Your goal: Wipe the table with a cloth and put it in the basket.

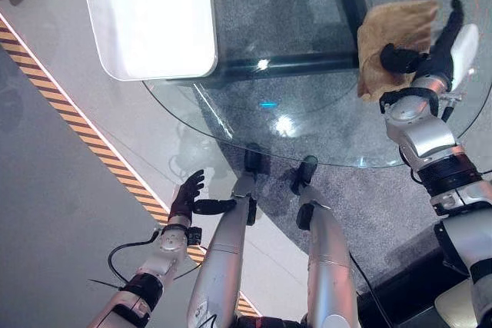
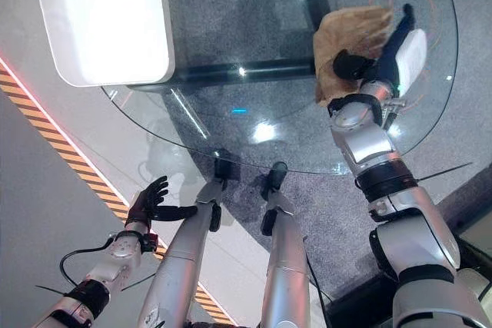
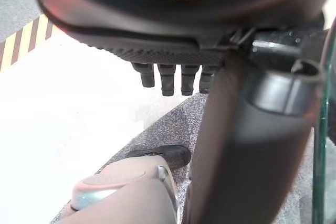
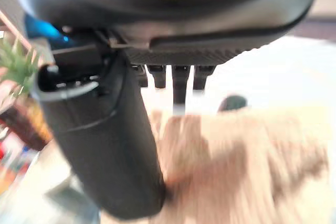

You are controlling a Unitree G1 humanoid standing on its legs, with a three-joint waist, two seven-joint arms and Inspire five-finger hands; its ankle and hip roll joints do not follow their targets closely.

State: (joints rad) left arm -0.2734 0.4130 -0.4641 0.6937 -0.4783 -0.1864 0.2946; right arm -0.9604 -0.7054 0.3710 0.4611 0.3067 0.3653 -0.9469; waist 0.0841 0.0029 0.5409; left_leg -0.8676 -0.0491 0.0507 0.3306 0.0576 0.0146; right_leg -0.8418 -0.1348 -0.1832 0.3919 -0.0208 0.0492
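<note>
The cloth (image 1: 393, 44) lies on the glass table (image 1: 307, 128), near its right edge. The right hand (image 1: 430, 48) is above the cloth with fingers straight, thumb out to the side. The left hand (image 1: 187, 195) hangs below the table's near rim, fingers relaxed and spread, holding nothing. Risk: with no grip, the cloth may bunch or slide off the table's right edge during a stroke. I see no basket.
</note>
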